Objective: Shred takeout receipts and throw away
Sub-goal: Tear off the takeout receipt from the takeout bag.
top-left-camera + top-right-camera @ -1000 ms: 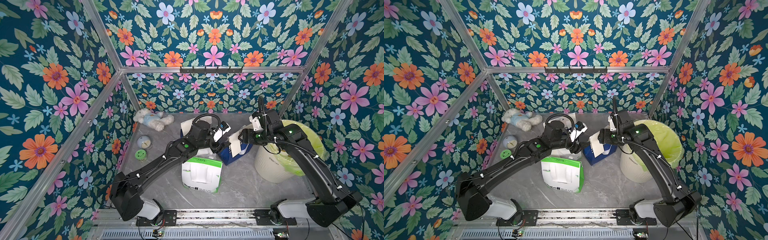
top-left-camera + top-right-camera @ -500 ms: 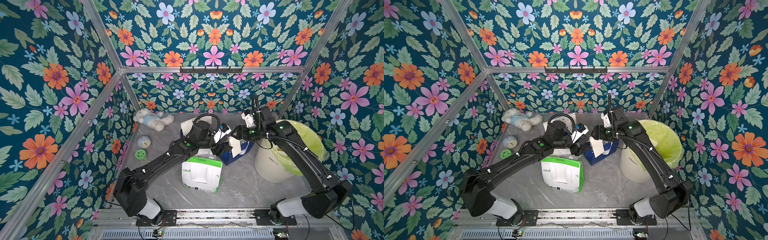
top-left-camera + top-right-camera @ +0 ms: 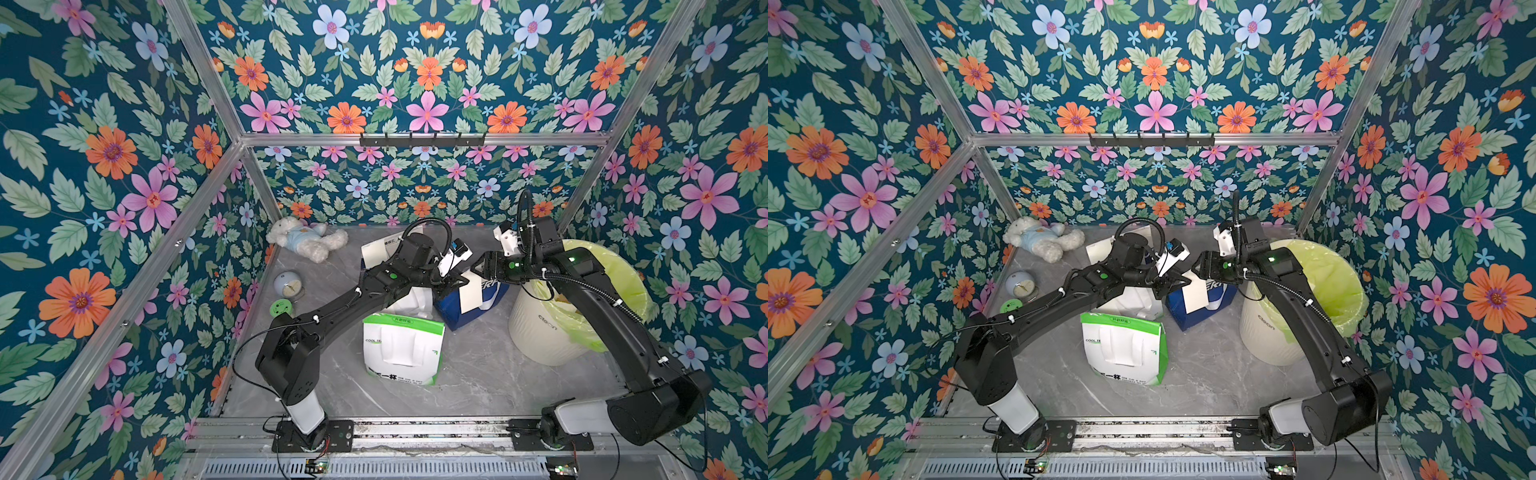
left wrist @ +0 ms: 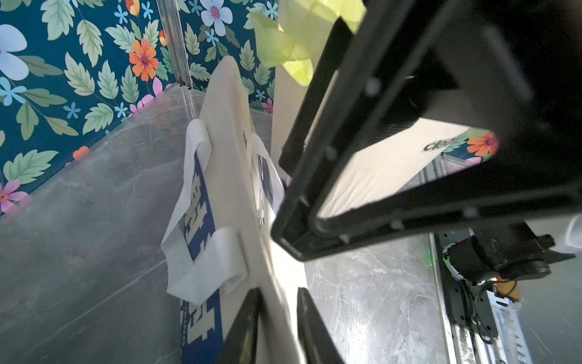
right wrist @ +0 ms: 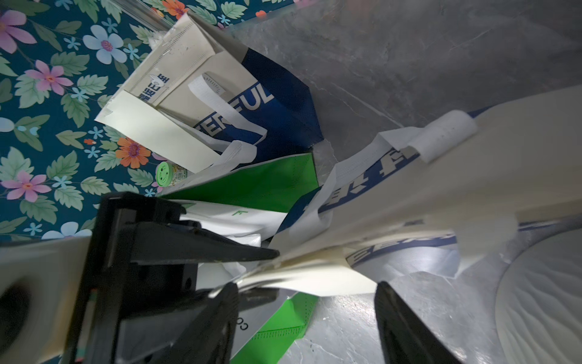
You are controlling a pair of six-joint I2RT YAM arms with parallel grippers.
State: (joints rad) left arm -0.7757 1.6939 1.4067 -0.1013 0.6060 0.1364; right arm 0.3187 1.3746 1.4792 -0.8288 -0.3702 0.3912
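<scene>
Top views bright, sharp, stretched toward 10 and 2 o'clock corners. Wrist views: foreground blurred, glare on grey marbled tabletop (image 4: 362, 283).

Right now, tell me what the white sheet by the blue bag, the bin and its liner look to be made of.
The white sheet looks like thin matte paper: it bends and curls at its edge. The bin is cream and faintly ribbed, probably moulded plastic with a satin finish. The liner appears to be thin translucent yellow-green plastic film, crinkled and draped over the rim.
</scene>
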